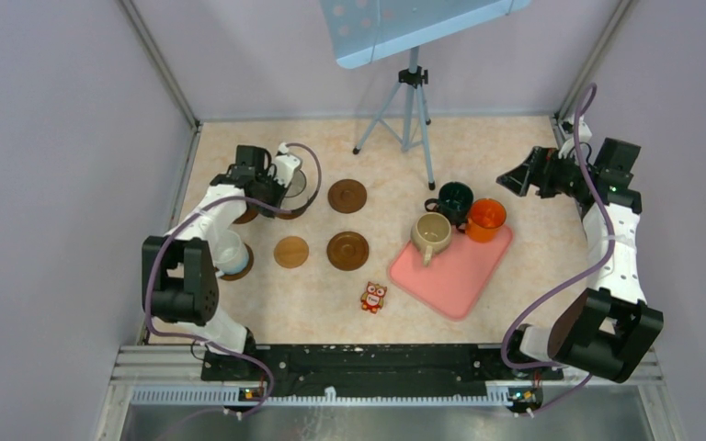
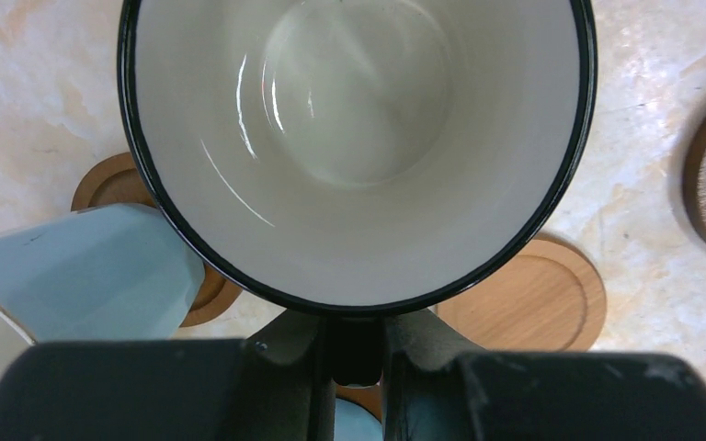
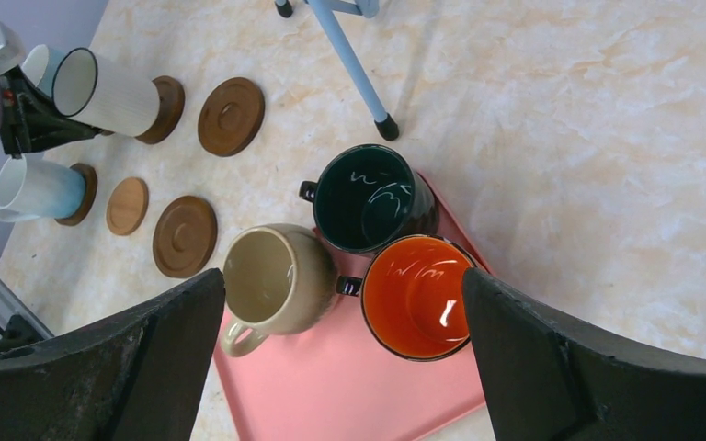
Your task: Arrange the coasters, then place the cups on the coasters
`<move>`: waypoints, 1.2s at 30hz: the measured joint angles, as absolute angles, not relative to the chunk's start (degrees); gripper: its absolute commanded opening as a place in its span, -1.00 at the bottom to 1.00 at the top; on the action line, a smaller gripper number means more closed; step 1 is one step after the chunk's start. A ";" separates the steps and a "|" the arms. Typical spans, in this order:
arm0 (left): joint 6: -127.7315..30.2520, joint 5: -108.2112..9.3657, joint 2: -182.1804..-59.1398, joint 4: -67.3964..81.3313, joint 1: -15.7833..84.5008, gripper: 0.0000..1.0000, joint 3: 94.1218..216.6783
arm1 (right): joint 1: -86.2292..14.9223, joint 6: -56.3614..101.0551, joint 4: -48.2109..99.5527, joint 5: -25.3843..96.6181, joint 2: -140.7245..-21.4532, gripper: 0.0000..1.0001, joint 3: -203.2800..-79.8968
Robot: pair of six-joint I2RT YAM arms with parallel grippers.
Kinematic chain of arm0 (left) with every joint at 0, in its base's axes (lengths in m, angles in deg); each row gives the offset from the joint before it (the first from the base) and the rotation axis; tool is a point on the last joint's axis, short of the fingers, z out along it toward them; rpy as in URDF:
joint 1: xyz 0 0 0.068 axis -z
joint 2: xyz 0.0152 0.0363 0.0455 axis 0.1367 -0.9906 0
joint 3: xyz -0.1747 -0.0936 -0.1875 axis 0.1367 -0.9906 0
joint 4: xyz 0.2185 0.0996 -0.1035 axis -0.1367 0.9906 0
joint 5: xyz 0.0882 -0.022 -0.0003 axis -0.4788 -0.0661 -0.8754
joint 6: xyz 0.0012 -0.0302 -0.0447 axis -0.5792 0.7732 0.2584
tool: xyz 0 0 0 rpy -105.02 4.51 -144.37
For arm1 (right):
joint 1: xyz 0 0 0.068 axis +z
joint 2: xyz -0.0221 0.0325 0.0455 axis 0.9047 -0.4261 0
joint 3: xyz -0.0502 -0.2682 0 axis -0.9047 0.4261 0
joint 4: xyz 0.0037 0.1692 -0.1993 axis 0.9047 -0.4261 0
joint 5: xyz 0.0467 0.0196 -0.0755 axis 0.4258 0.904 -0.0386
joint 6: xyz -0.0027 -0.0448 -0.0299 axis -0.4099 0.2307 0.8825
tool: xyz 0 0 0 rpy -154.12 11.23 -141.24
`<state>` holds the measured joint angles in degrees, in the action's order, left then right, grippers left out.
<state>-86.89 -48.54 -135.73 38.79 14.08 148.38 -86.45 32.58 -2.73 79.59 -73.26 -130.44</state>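
Apparently mid-placement, the left gripper (image 2: 357, 354) clamps a white mug (image 2: 358, 138) over a dark coaster (image 3: 169, 108) left of the pink tray (image 1: 455, 276), release next; right gripper (image 1: 522, 177) gapes empty.

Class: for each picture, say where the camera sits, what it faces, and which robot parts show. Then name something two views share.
Top external: fixed above and behind the bases, looking down on the table; both arms show.
Left wrist: on the left arm, looking into the white mug that its shut jaws grip by the handle.
Right wrist: on the right arm, looking down at the pink tray; open jaws fill the bottom corners.
Shared: the orange mug, in top and right wrist views.
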 measured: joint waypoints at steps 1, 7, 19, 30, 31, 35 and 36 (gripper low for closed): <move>-87.11 -48.76 -136.17 38.72 13.88 -1.00 148.38 | -86.45 32.63 -2.77 79.79 -73.26 0.97 -130.44; -87.72 -49.65 -138.94 37.74 12.81 -1.00 148.38 | -86.45 32.69 -2.97 80.42 -73.31 0.97 -130.42; -88.11 -49.02 -141.54 36.84 10.84 -0.80 150.01 | -86.45 32.80 -3.25 80.79 -73.70 0.97 -130.42; -88.20 -45.89 -142.94 37.39 9.40 -0.65 151.26 | -86.45 32.80 -3.34 80.90 -73.79 0.97 -130.42; -88.20 -45.65 -143.05 37.56 9.25 -0.62 151.44 | -86.45 32.80 -3.34 80.95 -73.79 0.97 -130.42; -88.29 -45.26 -143.16 37.82 9.01 -0.37 151.54 | -86.45 32.80 -3.34 81.14 -73.79 0.97 -130.42; -88.37 -45.19 -143.16 37.91 8.96 -0.32 151.61 | -86.45 32.80 -3.32 81.21 -73.79 0.97 -130.42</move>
